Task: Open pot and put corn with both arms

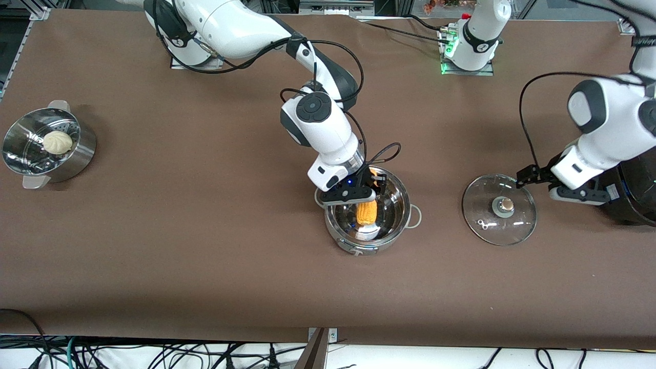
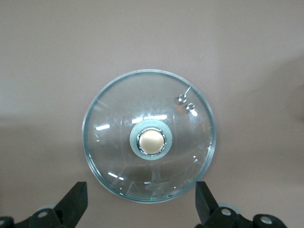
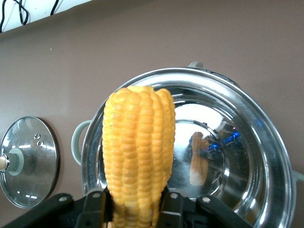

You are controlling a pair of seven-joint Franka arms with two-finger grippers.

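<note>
1. The pot (image 1: 367,215) is seen lidless near the middle of the worktop (image 1: 205,230), with its mirror-like inside exposed.
2. The corn (image 1: 367,211) is held upright over the pot's opening, pinched at its upper end by the jaws of the right gripper (image 1: 370,190); its free end points down into the bowl and is not yet laid on the bottom.
3. The lid (image 1: 499,208) is laid flat on the worktop beside the pot, toward the left arm's end of the table, knob (image 1: 506,205) upward. The left gripper (image 1: 528,177) is placed just at the lid's rim, high over the worktop, with its jaws spread wide and nothing held; this arm appears to be waiting.
4. The cob is judged to be light, stiff and ribbed by its kernels, so a firm pinch across its width should hold well. Because it is gripped near one end, some swinging is to be expected, and a drop onto the polished steel could let it roll or bounce.
5. The lid is judged fragile and smooth; the knob is the only sensible place to take hold of it.
6. A steamer bowl (image 1: 46,148) with a pale bun (image 1: 57,142) is set well apart, toward the right arm's end of the table.
</note>
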